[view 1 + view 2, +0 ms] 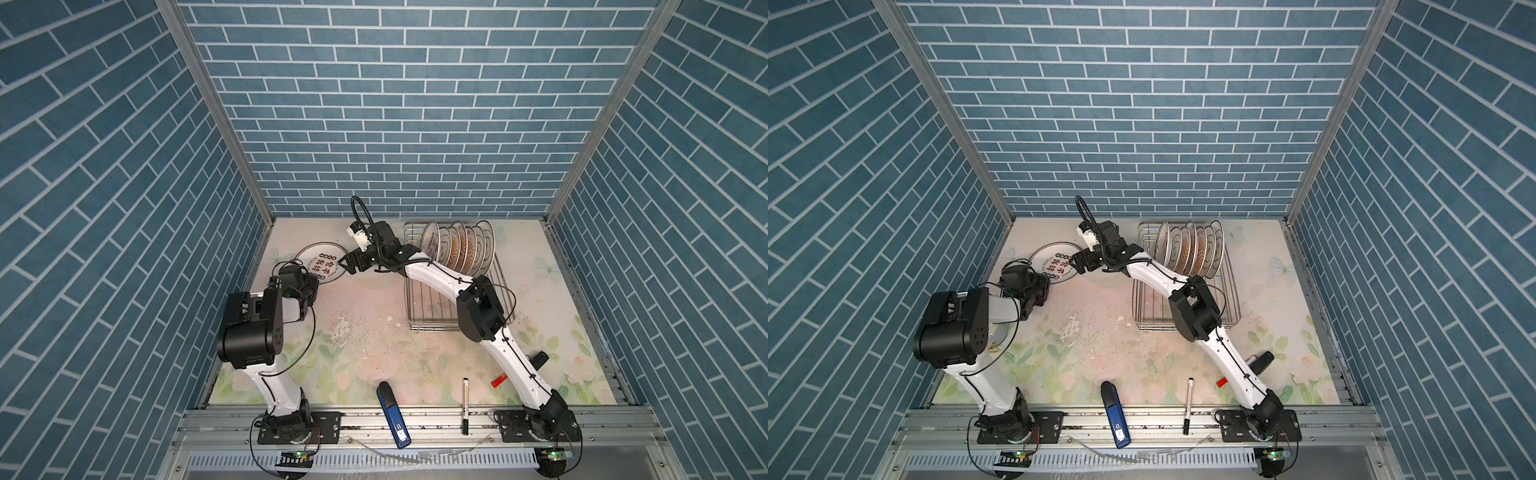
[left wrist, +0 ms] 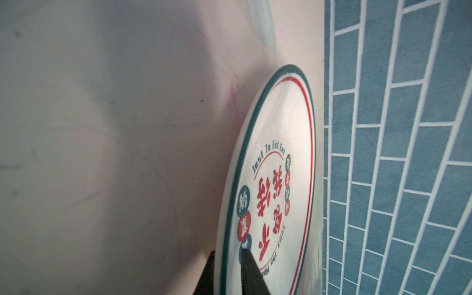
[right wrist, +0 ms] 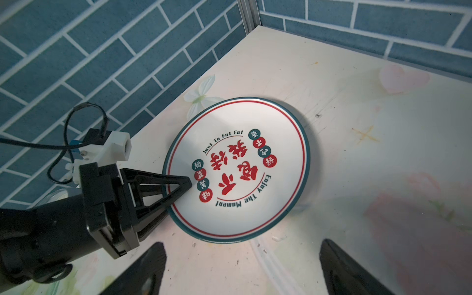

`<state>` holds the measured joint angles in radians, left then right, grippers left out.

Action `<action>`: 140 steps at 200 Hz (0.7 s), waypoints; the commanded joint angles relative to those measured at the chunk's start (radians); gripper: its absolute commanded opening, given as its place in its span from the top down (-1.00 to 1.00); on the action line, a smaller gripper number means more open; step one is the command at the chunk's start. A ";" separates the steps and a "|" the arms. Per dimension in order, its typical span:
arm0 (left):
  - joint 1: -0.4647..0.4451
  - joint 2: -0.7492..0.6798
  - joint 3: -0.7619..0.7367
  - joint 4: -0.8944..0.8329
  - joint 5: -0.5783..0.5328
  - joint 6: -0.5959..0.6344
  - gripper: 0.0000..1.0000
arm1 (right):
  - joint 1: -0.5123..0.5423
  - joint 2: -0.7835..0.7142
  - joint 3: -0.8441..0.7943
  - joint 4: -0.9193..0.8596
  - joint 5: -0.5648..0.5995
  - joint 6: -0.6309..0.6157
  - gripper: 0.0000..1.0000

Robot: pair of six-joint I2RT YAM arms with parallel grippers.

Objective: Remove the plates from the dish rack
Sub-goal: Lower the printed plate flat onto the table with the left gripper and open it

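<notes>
Steel rack (image 1: 428, 307) far right, plates (image 1: 457, 249) upright at its far end. Only wrist views show left gripper (image 3: 182, 191) astride rim of flat plate (image 3: 255, 204) far left, nearly closed, clamped or loose unclear. Right gripper (image 3: 242, 244) wide, empty. Plate close to left wall (image 3: 76, 63).

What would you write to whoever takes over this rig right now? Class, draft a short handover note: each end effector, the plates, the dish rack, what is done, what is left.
Left end effector: fingers straddle the rim of the red-lettered plate, which lies flat on the table at back left; clamped or loose, cannot tell.
Right end effector: open, empty, above the table beside that plate.
Dish rack: back right, a row of plates upright in it.
Done: at least one plate out.
Left: free it, then unload the row.
</notes>
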<state>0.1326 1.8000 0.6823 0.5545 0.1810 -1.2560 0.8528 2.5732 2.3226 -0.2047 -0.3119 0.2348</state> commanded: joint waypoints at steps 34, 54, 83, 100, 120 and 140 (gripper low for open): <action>0.003 0.018 0.013 -0.041 0.016 0.012 0.49 | 0.006 -0.007 -0.040 0.014 0.034 -0.023 -0.90; 0.004 0.016 0.037 -0.050 0.009 0.022 0.30 | 0.006 -0.011 -0.048 0.024 0.032 -0.020 -0.90; 0.004 -0.009 0.028 -0.055 -0.013 0.033 -0.17 | 0.006 -0.012 -0.046 0.022 0.031 -0.020 -0.90; 0.002 -0.022 0.033 -0.069 -0.018 0.048 -0.55 | 0.006 -0.015 -0.047 0.021 0.034 -0.022 -0.90; 0.001 -0.045 0.019 -0.064 -0.029 0.053 -0.83 | 0.006 -0.019 -0.045 0.023 0.034 -0.022 -0.90; -0.001 -0.091 0.024 -0.127 -0.056 0.085 -0.99 | 0.006 -0.026 -0.046 0.020 0.034 -0.022 -0.90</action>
<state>0.1314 1.7550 0.7174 0.5274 0.1646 -1.2156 0.8528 2.5732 2.2910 -0.1959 -0.2874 0.2348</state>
